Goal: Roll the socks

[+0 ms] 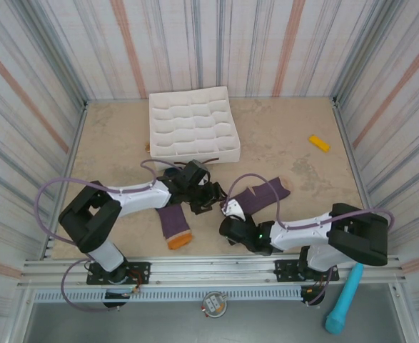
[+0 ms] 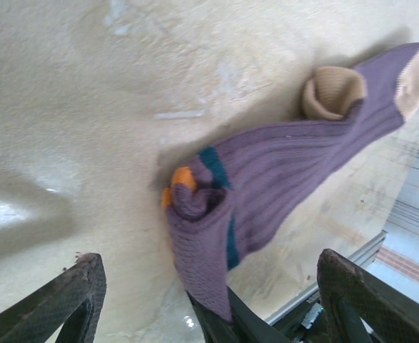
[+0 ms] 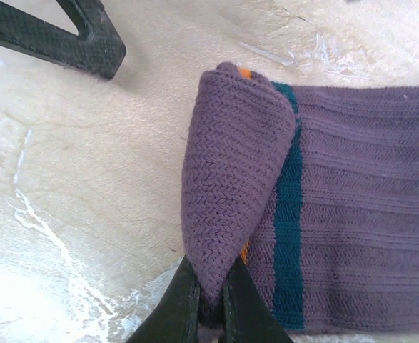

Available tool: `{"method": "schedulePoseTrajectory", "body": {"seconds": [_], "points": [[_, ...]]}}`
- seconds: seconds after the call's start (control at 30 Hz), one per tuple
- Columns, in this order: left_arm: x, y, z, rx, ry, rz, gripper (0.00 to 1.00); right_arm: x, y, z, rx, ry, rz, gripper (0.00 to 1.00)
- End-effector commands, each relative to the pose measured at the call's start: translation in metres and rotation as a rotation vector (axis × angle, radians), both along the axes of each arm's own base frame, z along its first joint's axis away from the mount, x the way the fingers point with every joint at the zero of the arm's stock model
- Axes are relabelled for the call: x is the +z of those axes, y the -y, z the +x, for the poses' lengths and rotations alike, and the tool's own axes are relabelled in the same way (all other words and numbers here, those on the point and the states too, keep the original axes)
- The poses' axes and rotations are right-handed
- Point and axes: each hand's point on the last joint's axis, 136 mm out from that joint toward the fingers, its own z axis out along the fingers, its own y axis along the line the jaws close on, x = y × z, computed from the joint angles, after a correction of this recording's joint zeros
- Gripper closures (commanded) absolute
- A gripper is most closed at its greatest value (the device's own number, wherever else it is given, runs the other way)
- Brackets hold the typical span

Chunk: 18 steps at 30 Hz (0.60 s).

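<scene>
Sock in work [image 1: 263, 193]: lies near the middle of the counter, slightly toward the right edge. Its toe points to the far right corner and its cuff end faces the left.
Fold: the cuff end is doubled back over the leg, with the orange edge tucked inside and the teal band showing beside it. I read this as the first turn of the roll.
Right hand [image 3: 210, 304]: fingers are together, clamped on the folded flap. This is probably to pin the turn so the springy knit cannot open.
Left hand [image 2: 210, 268]: fingers are wide apart, one on each side of the fold, gripping nothing. It looks placed to take the next turn.
Second sock [image 1: 173, 223]: lies flat by the near edge, left of middle, with its orange toe toward that edge. Neither hand holds it; likely set aside for later.
White tray [image 1: 193, 123]: sits at the middle of the far edge, close to the second sock's far end.
Progress: early, with one fold made and most of the sock's length unrolled.
Risk: the flap may spring back if the right hand lets go before the left hand closes.
</scene>
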Motion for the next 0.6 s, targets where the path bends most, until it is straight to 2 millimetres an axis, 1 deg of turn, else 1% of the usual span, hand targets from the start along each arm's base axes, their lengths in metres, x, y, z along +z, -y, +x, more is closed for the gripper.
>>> {"method": "schedulePoseTrajectory", "body": {"seconds": [0.0, 0.07, 0.23, 0.37, 0.47, 0.57], "points": [[0.005, -0.007, 0.006, 0.023, 0.04, -0.003, 0.21, -0.025, 0.014, -0.02, -0.014, -0.185, 0.079, 1.0], [0.005, -0.007, 0.005, 0.02, 0.037, -0.004, 0.22, -0.028, 0.018, -0.022, -0.036, -0.249, 0.166, 1.0], [0.002, -0.007, 0.004, 0.019, 0.036, -0.01, 0.26, -0.026, 0.029, -0.024, -0.081, -0.352, 0.31, 1.0], [-0.001, -0.005, 0.004, 0.018, 0.032, -0.013, 0.28, -0.028, 0.036, -0.024, -0.112, -0.454, 0.378, 1.0], [-0.003, -0.003, 0.003, 0.013, 0.034, -0.015, 0.29, -0.029, 0.038, -0.022, -0.138, -0.515, 0.457, 1.0], [-0.003, 0.001, 0.0, 0.004, 0.042, -0.019, 0.3, -0.023, 0.039, -0.019, -0.156, -0.566, 0.542, 1.0]]}}
